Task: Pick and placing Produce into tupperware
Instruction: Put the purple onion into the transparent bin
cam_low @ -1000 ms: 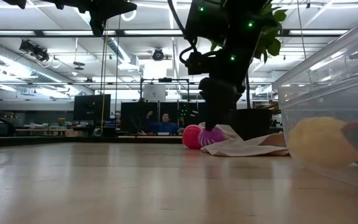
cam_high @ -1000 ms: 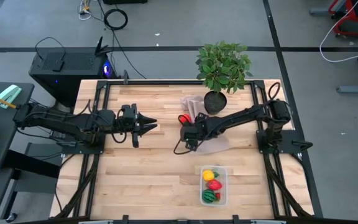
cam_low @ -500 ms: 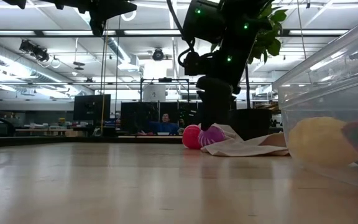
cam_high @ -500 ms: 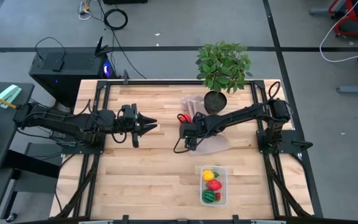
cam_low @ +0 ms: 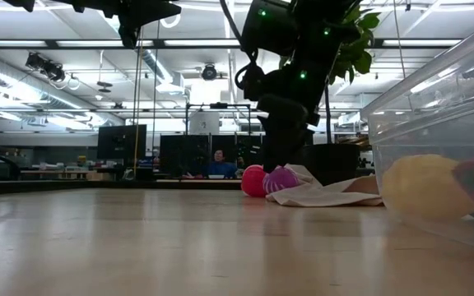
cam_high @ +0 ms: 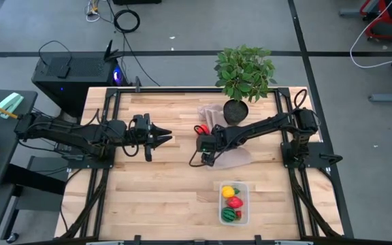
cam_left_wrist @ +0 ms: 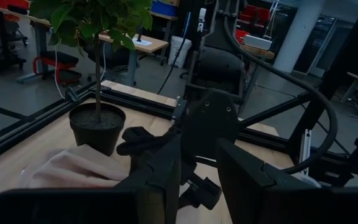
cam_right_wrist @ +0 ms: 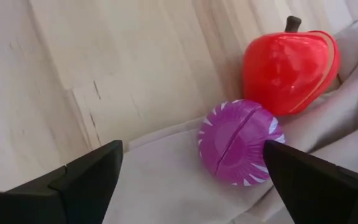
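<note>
A purple-magenta striped piece [cam_right_wrist: 240, 142] lies on the edge of the beige cloth [cam_right_wrist: 166, 186], with a red apple [cam_right_wrist: 291, 62] on the wood beside it; both also show in the low view [cam_low: 281, 179] [cam_low: 253, 180]. My right gripper [cam_right_wrist: 194, 180] is open just above the purple piece, one finger on either side, touching nothing; it also shows in the high view [cam_high: 206, 145]. The clear tupperware [cam_high: 245, 203] at the near right holds a yellow [cam_high: 228, 191], a red [cam_high: 235, 202] and a striped green piece [cam_high: 230, 215]. My left gripper [cam_high: 160, 138] is open and empty over the table's left middle.
A potted plant [cam_high: 243, 75] stands at the far edge, just behind the cloth [cam_high: 231, 156]. Bare wood lies between the cloth and the tupperware and across the near left. The tupperware's wall [cam_low: 434, 115] fills the right of the low view.
My right gripper has shifted a little sideways above the purple piece, which stays on the cloth next to the red apple.
</note>
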Action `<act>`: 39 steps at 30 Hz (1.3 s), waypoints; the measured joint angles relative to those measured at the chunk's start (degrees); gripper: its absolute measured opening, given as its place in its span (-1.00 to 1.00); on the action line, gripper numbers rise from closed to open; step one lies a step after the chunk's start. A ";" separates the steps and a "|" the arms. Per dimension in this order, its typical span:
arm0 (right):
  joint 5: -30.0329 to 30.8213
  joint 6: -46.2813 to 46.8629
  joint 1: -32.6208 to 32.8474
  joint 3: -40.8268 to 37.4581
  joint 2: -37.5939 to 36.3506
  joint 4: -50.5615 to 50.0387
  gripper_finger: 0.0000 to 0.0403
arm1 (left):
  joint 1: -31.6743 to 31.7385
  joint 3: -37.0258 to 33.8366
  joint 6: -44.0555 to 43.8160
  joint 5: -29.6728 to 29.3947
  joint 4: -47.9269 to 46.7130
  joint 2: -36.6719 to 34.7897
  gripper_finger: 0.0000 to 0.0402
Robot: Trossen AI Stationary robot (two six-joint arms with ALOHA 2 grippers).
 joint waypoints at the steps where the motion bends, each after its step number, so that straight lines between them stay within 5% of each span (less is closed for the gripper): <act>1: 0.16 0.26 -0.08 0.00 0.00 0.00 0.96 | 0.00 0.00 0.00 0.00 0.00 0.00 -0.47; 22: 0.58 -5.73 0.13 0.03 -1.09 1.72 0.94 | 0.01 0.00 -0.06 0.00 -0.74 0.00 -0.47; 39: 0.50 10.45 -1.01 0.02 -1.09 0.84 0.98 | 0.02 0.00 -0.46 0.01 -1.36 0.00 -0.47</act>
